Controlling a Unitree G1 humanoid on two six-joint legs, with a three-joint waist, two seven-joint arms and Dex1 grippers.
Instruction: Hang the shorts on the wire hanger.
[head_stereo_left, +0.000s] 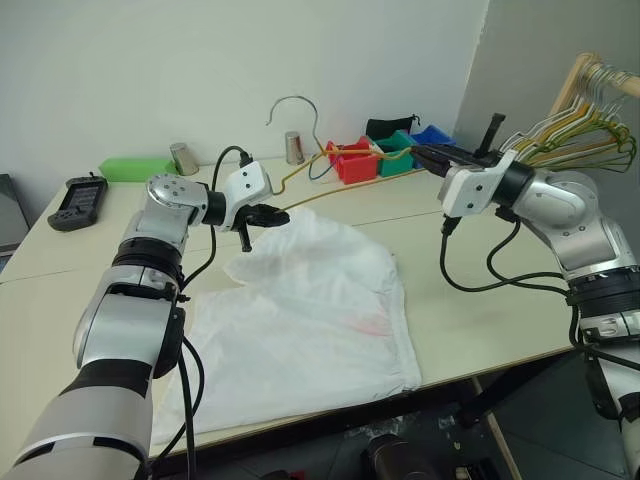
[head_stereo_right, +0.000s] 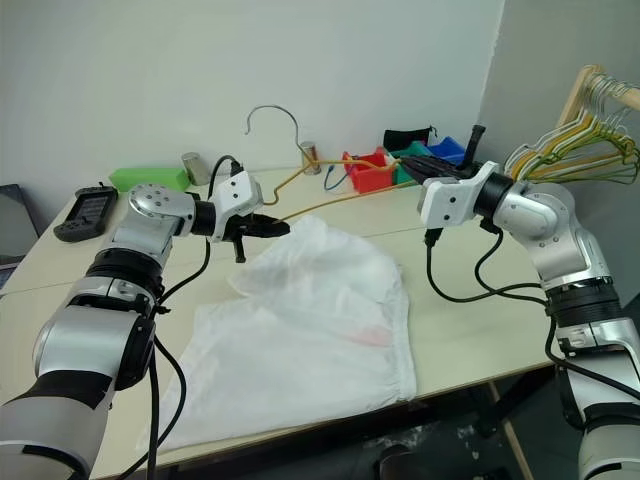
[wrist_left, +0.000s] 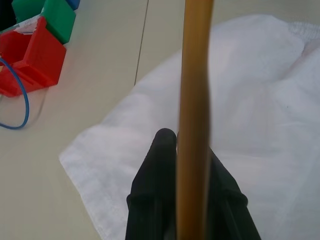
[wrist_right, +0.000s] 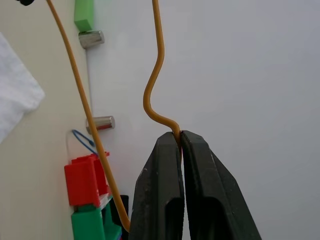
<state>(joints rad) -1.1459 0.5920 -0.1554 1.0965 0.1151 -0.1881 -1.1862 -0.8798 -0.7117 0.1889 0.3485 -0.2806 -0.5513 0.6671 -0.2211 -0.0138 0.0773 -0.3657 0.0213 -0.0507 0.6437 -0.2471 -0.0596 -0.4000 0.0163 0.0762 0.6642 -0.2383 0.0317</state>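
Both pincers are clamped on the wire hanger (head_stereo_left: 330, 180). Over on the right, the right gripper (wrist_right: 180, 137) has its two black fingers pressed together on a bend at the hanger's right-hand corner, holding it up above the table (head_stereo_left: 470, 290). The left gripper (head_stereo_left: 272, 214) is closed on the hanger's long lower bar at its left end; from the wrist, the yellow-orange bar runs straight up along the closed fingers (wrist_left: 160, 165). A grey hook rises from the hanger toward the far wall. Beneath and just in front of the left gripper lie the shorts (head_stereo_left: 310, 320), spread white across the near half of the table, one corner lying flat well below the left fingertips; no cloth is pinched there. Red, green and blue bins (head_stereo_left: 385, 158) sit at the far edge.
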